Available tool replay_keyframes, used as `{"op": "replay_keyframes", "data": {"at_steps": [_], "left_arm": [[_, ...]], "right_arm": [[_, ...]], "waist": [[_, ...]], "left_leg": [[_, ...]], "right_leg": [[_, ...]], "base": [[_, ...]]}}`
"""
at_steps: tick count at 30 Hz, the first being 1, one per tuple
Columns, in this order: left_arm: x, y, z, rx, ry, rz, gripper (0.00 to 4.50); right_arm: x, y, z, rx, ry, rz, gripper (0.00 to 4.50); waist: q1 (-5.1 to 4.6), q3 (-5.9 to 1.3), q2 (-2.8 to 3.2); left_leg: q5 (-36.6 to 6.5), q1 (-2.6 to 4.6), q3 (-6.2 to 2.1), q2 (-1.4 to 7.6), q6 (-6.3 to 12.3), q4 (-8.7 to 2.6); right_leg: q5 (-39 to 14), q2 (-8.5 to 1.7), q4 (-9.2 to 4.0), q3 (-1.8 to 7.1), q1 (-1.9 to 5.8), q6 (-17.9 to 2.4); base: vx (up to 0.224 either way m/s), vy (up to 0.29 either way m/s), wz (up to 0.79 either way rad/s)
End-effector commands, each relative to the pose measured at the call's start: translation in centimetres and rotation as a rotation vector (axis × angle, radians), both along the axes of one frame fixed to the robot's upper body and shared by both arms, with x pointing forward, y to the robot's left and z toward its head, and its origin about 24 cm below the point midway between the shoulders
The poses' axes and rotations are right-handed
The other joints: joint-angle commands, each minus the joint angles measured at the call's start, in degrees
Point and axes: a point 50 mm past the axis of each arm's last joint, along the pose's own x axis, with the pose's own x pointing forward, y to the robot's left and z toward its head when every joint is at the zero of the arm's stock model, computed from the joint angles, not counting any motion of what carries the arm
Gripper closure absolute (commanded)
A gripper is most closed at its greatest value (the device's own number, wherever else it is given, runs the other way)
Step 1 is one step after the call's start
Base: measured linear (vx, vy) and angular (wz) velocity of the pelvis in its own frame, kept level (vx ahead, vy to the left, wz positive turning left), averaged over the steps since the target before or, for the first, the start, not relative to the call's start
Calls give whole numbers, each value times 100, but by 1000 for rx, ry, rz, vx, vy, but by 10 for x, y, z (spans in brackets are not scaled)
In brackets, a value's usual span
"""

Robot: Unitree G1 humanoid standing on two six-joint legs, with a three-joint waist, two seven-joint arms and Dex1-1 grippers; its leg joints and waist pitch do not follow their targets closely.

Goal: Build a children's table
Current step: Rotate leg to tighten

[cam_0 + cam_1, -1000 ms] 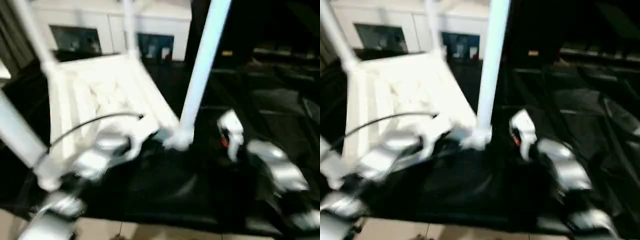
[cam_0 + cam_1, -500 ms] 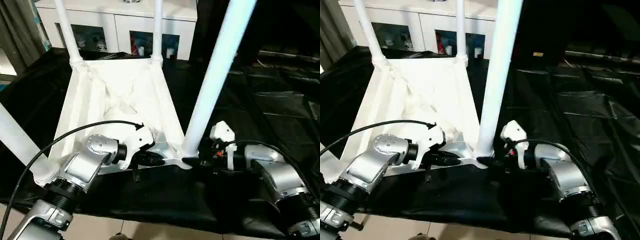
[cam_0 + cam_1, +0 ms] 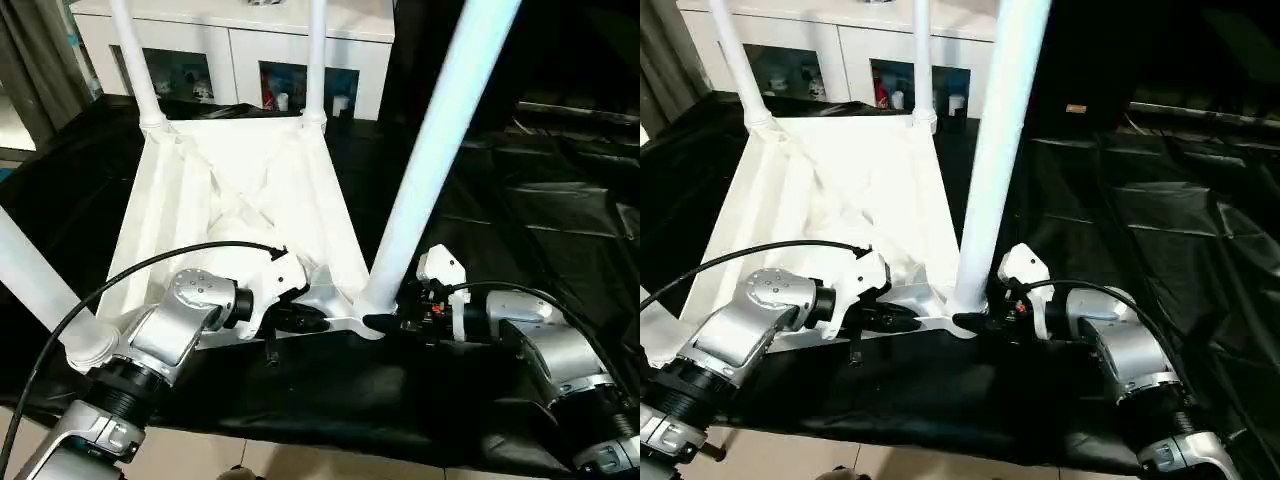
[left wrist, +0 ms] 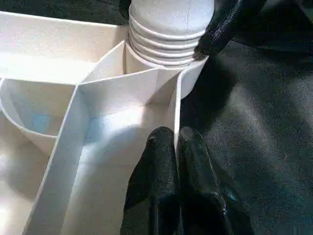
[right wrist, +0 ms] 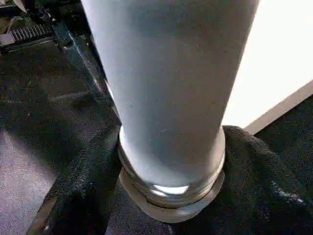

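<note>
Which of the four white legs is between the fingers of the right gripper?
The near right leg, beside the right gripper, which closes around its base. The other legs stand at the far corners and the near left corner.

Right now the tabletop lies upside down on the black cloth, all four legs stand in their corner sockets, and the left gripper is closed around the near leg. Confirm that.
Wrong gripper: in the right wrist view the right gripper is around the near leg. The left gripper pinches the tabletop rim. Rest stands.

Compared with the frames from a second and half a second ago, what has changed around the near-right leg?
The right gripper has closed in around the base of the near-right leg, its fingers now wrapping its threaded end. The left gripper stays shut on the tabletop rim; all four legs stay standing.
</note>
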Motion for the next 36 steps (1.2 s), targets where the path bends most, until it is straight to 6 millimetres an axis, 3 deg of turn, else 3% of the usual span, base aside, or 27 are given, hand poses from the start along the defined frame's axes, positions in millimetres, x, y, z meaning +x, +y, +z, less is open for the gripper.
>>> {"op": "replay_keyframes", "data": {"at_steps": [1,5,6,7,8,9,10,12,15,20,22,29,30,32,33,36], "left_arm": [[-2,-11,5,-58,-6,-35,450],[15,-11,0,-28,-75,148,450],[19,-11,-1,-20,-89,189,450],[29,-13,-3,-3,-122,303,450],[29,-13,-3,-3,-122,303,450],[36,-16,-4,-7,-138,408,450],[41,-19,-5,-15,-147,495,450],[44,-23,-5,-23,-150,555,450],[49,-29,-6,-22,-177,646,450],[50,-37,-8,-25,-197,663,450],[50,-38,-9,-29,-197,642,450],[48,-35,-10,-22,-200,589,450],[48,-35,-10,-22,-200,579,450],[44,-26,-12,-3,-188,492,450],[42,-23,-13,5,-178,457,450],[39,-20,-14,20,-167,416,450]], "right_arm": [[2,5,-1,14,-5,-11,173],[12,4,-15,-22,-17,-193,175],[15,4,-19,-26,-20,-254,175],[23,4,-29,-23,-15,-430,175],[23,4,-29,-23,-15,-430,175],[30,4,-35,-11,-6,-607,175],[35,5,-39,8,17,-745,176],[38,8,-41,18,30,-841,176],[41,17,-44,-20,14,-932,176],[41,36,-42,-1,-24,-852,176],[42,37,-38,53,-35,-847,106],[50,32,-21,129,-109,-825,61],[49,32,-20,129,-111,-799,52],[39,22,-8,110,-135,-531,52],[35,19,-5,104,-136,-462,52],[30,13,-3,83,-146,-397,52]], "waist": [[4,-331,-62],[-56,-294,-64],[-64,-293,-77],[-100,-293,-75],[-109,-287,-76],[-118,-276,-68],[-186,-307,-75],[-196,-315,-79],[-176,-340,-70],[-133,-354,-88],[-126,-348,-87],[-201,-323,-88],[-201,-325,-88],[-164,-334,-105],[-150,-335,-80],[-108,-339,-88]], "left_leg": [[-1085,80,-93,235,287,-355],[-1436,92,-102,223,75,-387],[-1566,75,-131,215,-8,-405],[-1605,93,-123,223,-58,-403],[-1676,113,-127,212,-97,-400],[-1773,106,-138,201,-120,-409],[-1789,104,-157,199,-211,-414],[-1700,99,-153,198,-171,-408],[-1424,84,-110,186,8,-375],[-1209,59,-102,180,163,-359],[-1211,55,-104,187,189,-364],[-1590,60,-126,195,103,-398],[-1577,62,-122,194,110,-393],[-1424,37,-120,198,251,-375],[-1366,36,-122,198,310,-367],[-1106,27,-105,213,437,-345]], "right_leg": [[-970,-299,-387,153,265,-1260],[-1562,-301,-457,146,228,-1151],[-1905,-319,-473,138,264,-1023],[-2006,-327,-490,154,206,-975],[-2090,-315,-506,147,200,-963],[-2236,-315,-516,143,197,-920],[-2309,-329,-508,141,203,-880],[-2118,-317,-509,146,207,-874],[-1368,-286,-466,156,216,-1011],[-1097,-299,-442,147,261,-1018],[-1091,-302,-440,146,265,-1027],[-1621,-299,-492,138,239,-918],[-1603,-299,-490,141,238,-929],[-1364,-294,-474,144,274,-944],[-1239,-286,-463,146,287,-946],[-795,-299,-416,143,284,-1108]], "base": [[0,0,0],[0,0,0],[0,0,0],[0,0,0],[0,0,0],[0,0,0],[0,0,0],[0,0,0],[0,0,0],[0,0,0],[0,0,0],[0,0,0],[0,0,0],[0,0,0],[0,0,0],[0,0,0]]}}
